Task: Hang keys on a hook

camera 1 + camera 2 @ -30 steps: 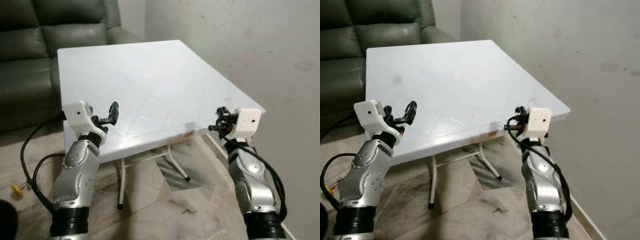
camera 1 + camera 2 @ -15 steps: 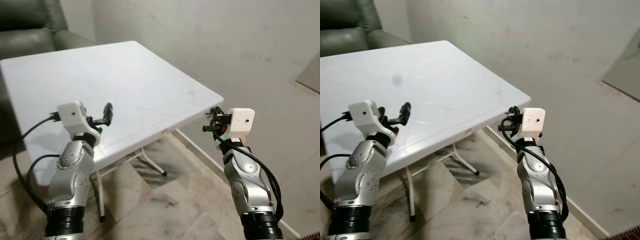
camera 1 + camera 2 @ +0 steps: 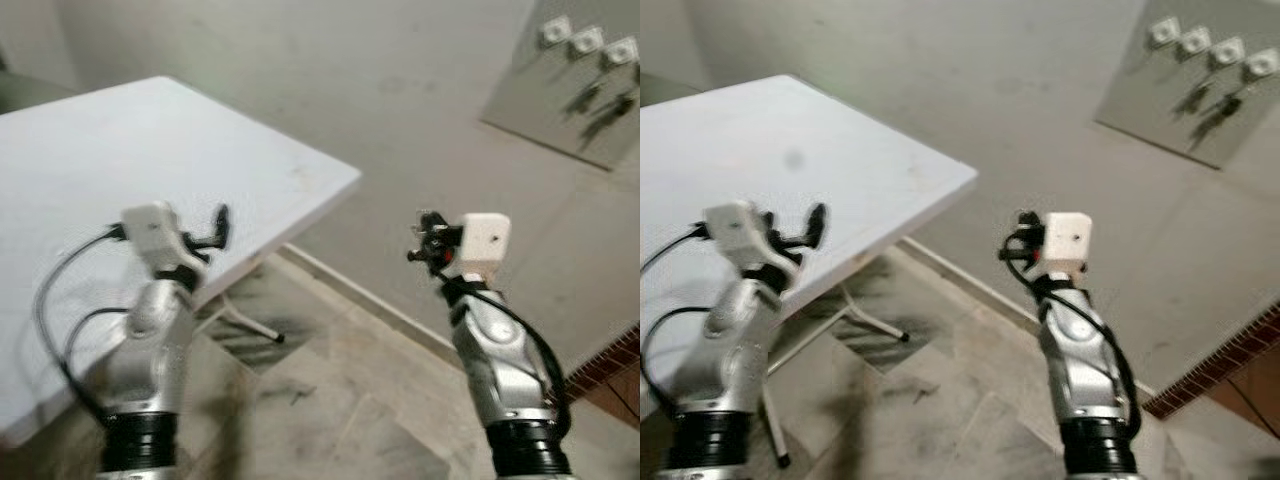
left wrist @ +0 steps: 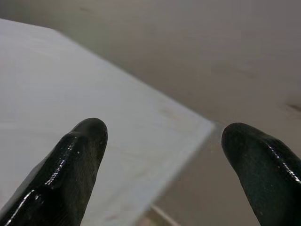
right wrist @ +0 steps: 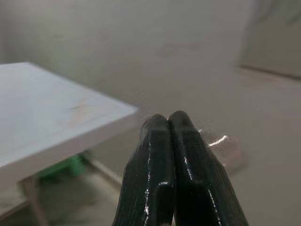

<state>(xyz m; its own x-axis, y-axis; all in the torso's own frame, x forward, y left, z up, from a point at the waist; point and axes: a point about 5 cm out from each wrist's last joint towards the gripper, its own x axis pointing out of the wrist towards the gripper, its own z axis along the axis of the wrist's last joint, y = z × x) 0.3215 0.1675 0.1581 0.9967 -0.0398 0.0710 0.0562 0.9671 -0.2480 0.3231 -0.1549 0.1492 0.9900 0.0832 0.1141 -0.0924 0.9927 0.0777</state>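
A: End effector states?
B: Left end effector (image 4: 160,155) spread wide, empty, over white tabletop (image 3: 90,150) edge. Right end effector (image 5: 168,141) fingers pressed together; a thin metal ring glints just behind the tips, can't tell if gripped.
A: Hooks?
B: Wall board (image 3: 1185,70), far right; keys (image 3: 1212,110) hanging there.

ahead of your right gripper (image 3: 428,243), open air and bare wall (image 3: 330,70) lay between you and the hook board (image 3: 1185,75) high on the right. the white table (image 3: 130,170) blocked the left side, its corner jutting beneath your left gripper (image 3: 215,232).
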